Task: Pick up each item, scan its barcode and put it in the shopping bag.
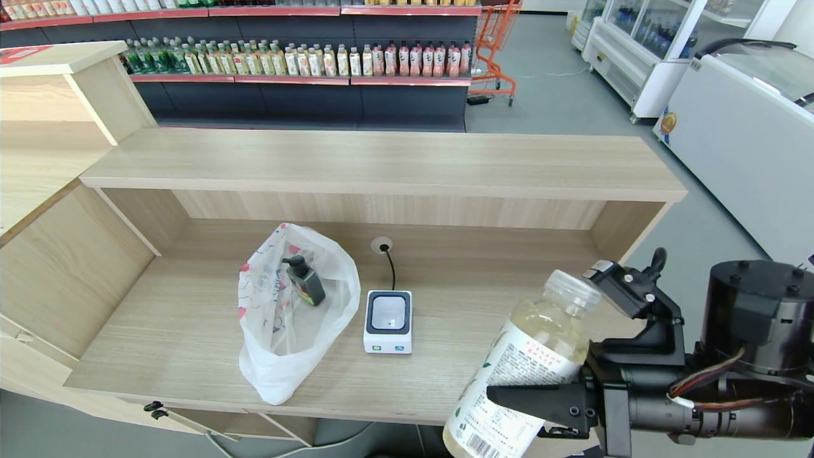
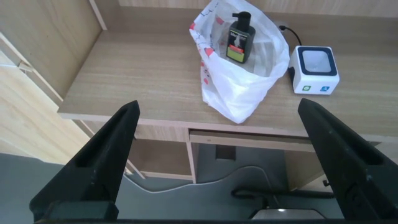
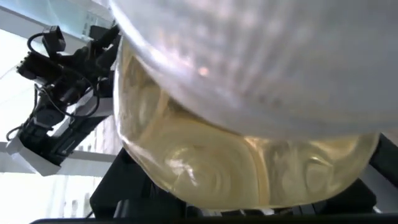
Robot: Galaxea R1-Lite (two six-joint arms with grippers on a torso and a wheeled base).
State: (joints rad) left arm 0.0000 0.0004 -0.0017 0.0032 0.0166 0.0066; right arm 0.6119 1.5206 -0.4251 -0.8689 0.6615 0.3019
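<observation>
Low right in the head frame, clenched across the body of a clear plastic bottle of pale yellow drink [image 1: 534, 375] with a white printed label: the right hand [image 1: 548, 334], cap tilted up toward mid-frame, base down at the bottom edge. Hangs in the air at the front right of the pale wooden worktop [image 1: 178, 331], well apart from the small white square scanner [image 1: 388, 321] with a dark glass window at centre frame. Shows the barcode [image 1: 483, 445] low on the label, turned toward the head camera and not at the scanner glass; risks a failed read without a turn of the wrist first. Risks also a slide through the grip, given a smooth round wall, a near-full load of liquid and a tilted hold. Could clip the scanner or tug its black cable [image 1: 391, 270] on a low pass. Just left of the scanner, slumped with a slack mouth: the white translucent plastic shopping bag [image 1: 273, 369] with coloured print, a dark pump bottle [image 1: 306, 283] inside. Could catch the rim going in, fold the mouth shut, or shove the bag toward the worktop's front edge, near its lower end. In the left wrist frame, released, fingers spread wide, back from the worktop front, holding nothing: the left hand [image 2: 217, 174]; gives the bag mouth no support from there.
</observation>
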